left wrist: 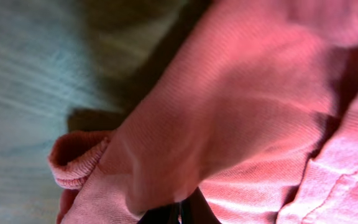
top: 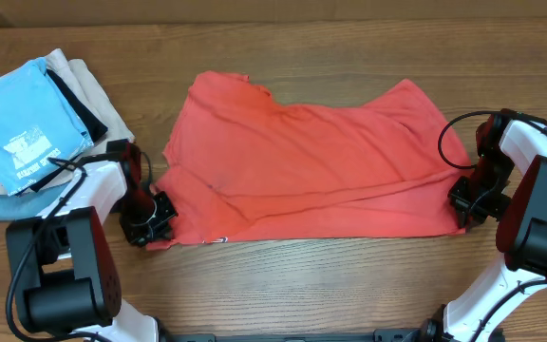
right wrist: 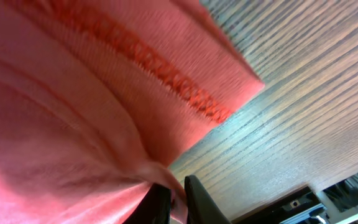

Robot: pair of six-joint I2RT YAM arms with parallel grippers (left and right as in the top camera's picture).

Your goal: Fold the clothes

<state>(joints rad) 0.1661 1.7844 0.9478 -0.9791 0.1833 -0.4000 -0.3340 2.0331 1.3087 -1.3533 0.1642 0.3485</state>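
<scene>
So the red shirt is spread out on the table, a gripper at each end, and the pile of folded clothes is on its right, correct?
No, the pile of folded clothes is to the left of the shirt, next to the left gripper, as the overhead view shows. The rest is right.

The brown wooden desk [top: 349, 285] has thin grain lines running across it. A big red cotton T-shirt [top: 321, 161] lies spread out in the middle of the desk, with a few wrinkles. At the left side sits a pile of folded clothes [top: 88, 95]. A light blue folded shirt with white print [top: 22, 128] is on top of the pile, with beige and black pieces under it.
</scene>
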